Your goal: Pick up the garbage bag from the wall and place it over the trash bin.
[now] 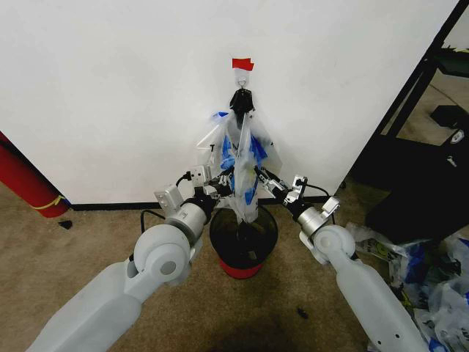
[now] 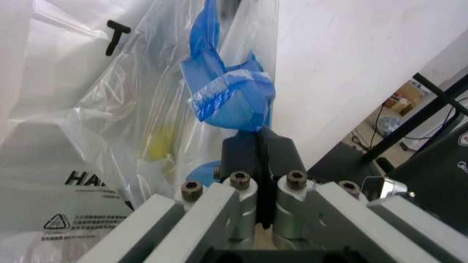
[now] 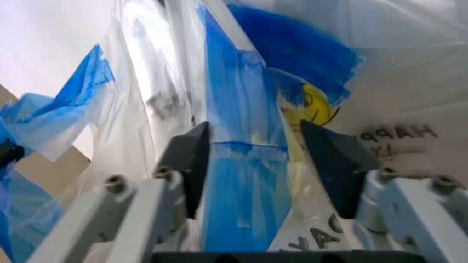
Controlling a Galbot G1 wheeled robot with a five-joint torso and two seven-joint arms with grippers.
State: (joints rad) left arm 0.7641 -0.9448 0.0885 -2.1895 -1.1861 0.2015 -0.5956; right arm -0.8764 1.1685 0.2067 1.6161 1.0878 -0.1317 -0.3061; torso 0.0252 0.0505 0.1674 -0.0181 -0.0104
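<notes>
The garbage bag (image 1: 242, 150), clear crinkly plastic with blue patches, hangs from a small hook (image 1: 242, 95) on the white wall (image 1: 110, 88), under a bit of red tape (image 1: 242, 64). Its lower end dangles into the trash bin (image 1: 220, 236), a black mesh basket with a red base, standing directly below. My left gripper (image 1: 223, 180) is at the bag's left side, shut on a blue fold of the garbage bag (image 2: 230, 98). My right gripper (image 3: 256, 131) is open at the bag's right side, with a blue strip of the bag (image 3: 241, 104) between its fingers (image 3: 192, 156).
A big red cylinder (image 1: 26, 183) leans at the far left by the baseboard (image 1: 102, 206). A black rack (image 1: 429, 95) stands to the right. Other printed bags (image 1: 432, 282) lie heaped on the carpet at the right. A small dark scrap (image 1: 302, 313) lies near my right arm.
</notes>
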